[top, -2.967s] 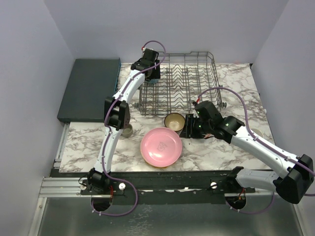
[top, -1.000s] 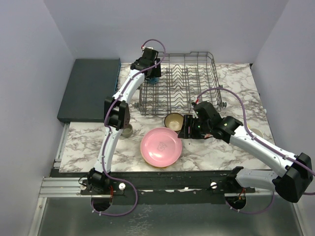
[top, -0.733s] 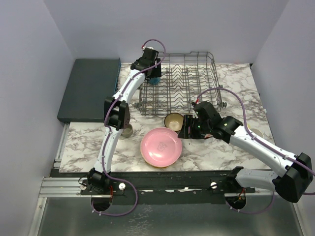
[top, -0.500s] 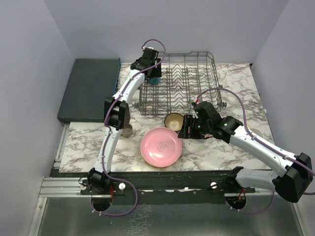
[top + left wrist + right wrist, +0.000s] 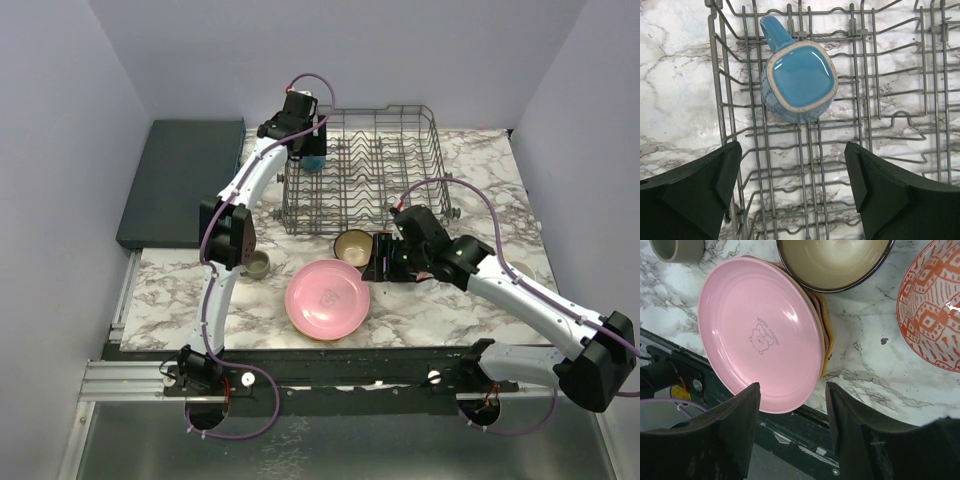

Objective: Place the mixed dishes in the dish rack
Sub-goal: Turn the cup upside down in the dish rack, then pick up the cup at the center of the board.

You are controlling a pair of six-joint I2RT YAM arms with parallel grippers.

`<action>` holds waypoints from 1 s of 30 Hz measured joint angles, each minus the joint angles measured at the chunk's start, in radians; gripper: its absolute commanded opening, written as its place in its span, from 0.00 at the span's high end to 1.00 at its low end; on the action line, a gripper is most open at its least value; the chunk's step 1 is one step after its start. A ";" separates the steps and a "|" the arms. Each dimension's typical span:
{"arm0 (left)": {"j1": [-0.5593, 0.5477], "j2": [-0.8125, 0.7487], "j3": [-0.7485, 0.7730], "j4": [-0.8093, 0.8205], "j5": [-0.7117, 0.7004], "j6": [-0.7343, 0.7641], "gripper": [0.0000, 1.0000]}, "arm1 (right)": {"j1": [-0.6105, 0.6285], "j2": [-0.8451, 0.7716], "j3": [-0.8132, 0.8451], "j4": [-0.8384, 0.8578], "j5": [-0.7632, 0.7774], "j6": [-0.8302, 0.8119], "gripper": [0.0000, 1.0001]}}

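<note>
The grey wire dish rack (image 5: pixel 386 108) stands at the back centre. A blue mug (image 5: pixel 314 161) rests in its back left corner and shows among the wires (image 5: pixel 713 55) in the left wrist view (image 5: pixel 799 80). My left gripper (image 5: pixel 300 138) hangs open and empty above it (image 5: pixel 791 147). A pink plate (image 5: pixel 327 298) lies on a stack in front of the rack, with a yellow plate edge (image 5: pixel 825 340) under it. A brown bowl (image 5: pixel 353 245) sits behind the stack. My right gripper (image 5: pixel 380 258) is open and empty over the pink plate's (image 5: pixel 760 335) near right rim (image 5: pixel 792 387).
A grey-green mug (image 5: pixel 257 265) stands left of the plates. A red-patterned bowl (image 5: pixel 932 310) sits right of the brown bowl (image 5: pixel 835 260). A dark teal slab (image 5: pixel 180 180) lies at the back left. The table's dark front edge (image 5: pixel 805 432) runs close under the right gripper.
My left gripper has drawn up and back from the blue mug, which stays in the rack. My right gripper has barely shifted by the pink plate.
</note>
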 measured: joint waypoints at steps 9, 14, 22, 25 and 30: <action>-0.029 -0.191 -0.189 0.013 0.031 0.016 0.09 | 0.000 -0.029 0.064 -0.081 0.073 -0.017 0.37; -0.056 -0.288 -0.308 0.015 0.057 0.023 0.09 | 0.000 -0.037 0.123 -0.169 0.167 -0.027 0.36; -0.085 -0.494 -0.566 0.024 0.120 0.026 0.10 | -0.077 -0.015 0.240 -0.318 0.295 -0.059 0.37; -0.093 -0.577 -0.673 0.028 0.136 0.030 0.10 | -0.150 -0.015 0.257 -0.346 0.306 -0.073 0.37; -0.116 -0.692 -0.828 0.043 0.155 0.028 0.10 | -0.240 -0.016 0.298 -0.391 0.320 -0.087 0.37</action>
